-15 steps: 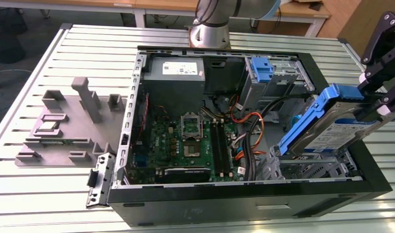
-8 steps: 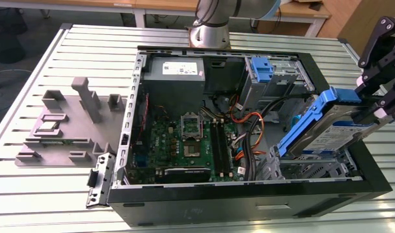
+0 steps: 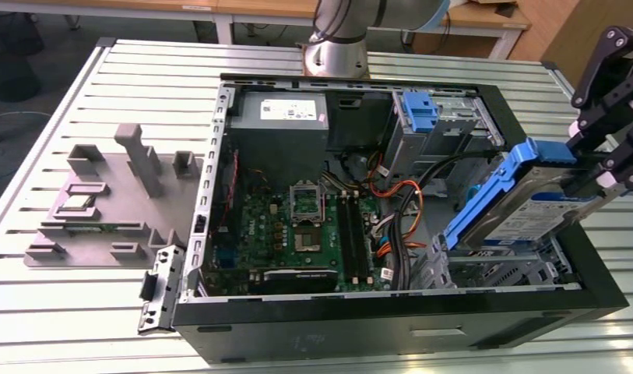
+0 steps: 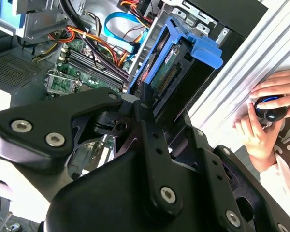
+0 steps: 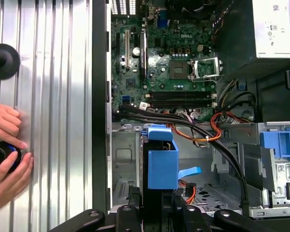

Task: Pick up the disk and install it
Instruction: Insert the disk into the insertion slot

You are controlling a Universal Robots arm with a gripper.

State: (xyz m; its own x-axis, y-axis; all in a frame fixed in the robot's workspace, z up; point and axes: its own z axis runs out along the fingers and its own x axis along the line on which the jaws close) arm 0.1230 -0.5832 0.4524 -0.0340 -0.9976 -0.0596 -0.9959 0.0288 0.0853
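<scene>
The disk [image 3: 524, 206], a silver drive with a white-and-blue label in a blue carrier frame, hangs tilted above the drive bay [image 3: 503, 265] at the exterior view's right end of the open computer case [image 3: 399, 331]. My gripper [image 3: 595, 167] is shut on its upper end. Its lower end dips toward the bay. In both wrist views the blue carrier [image 4: 171, 63] [image 5: 162, 162] sticks out from between the black fingers [image 4: 145, 104] over the case's inside.
Black and orange cables [image 3: 405, 202] run beside the bay. A second blue bracket [image 3: 420, 109] sits in the rear cage, next to the grey power supply [image 3: 285, 113]. A grey fixture [image 3: 108, 195] lies on the slatted table. A person's hands [image 5: 5, 159] rest on a dark controller beside the case.
</scene>
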